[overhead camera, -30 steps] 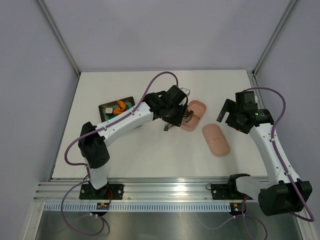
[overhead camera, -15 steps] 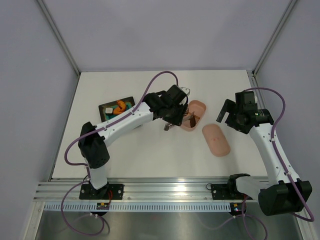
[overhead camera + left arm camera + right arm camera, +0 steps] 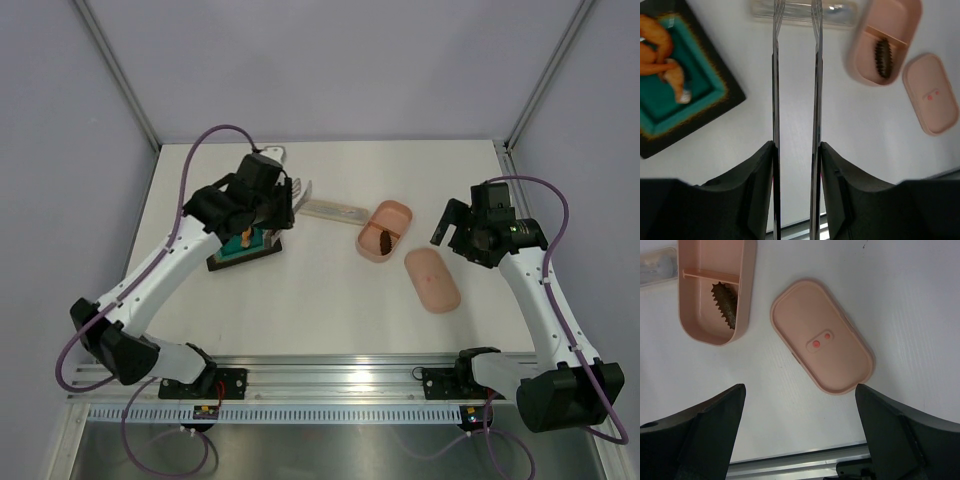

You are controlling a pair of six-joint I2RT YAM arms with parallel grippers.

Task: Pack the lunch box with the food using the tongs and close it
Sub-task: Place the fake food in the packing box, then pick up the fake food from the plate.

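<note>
Lying open at the centre of the overhead view, the lunch box (image 3: 392, 215) is seen with one dark brown piece of food (image 3: 385, 240) in its lower-left compartment, well to the right of the left gripper (image 3: 796, 160). The tongs (image 3: 816, 75) are pinched by that gripper above the dark tray (image 3: 225, 262), where orange pieces (image 3: 660, 45) are seen. The lid (image 3: 432, 279) is laid at the box's lower right, spots up, below the right gripper (image 3: 452, 226), whose jaws are spread wide.

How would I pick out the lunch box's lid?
On the white table, look right of centre, where two salmon-pink ovals lie apart. The lid is the one nearer the robot: flat, with two red dots, unlike the open lunch box holding a dark brown piece.
</note>
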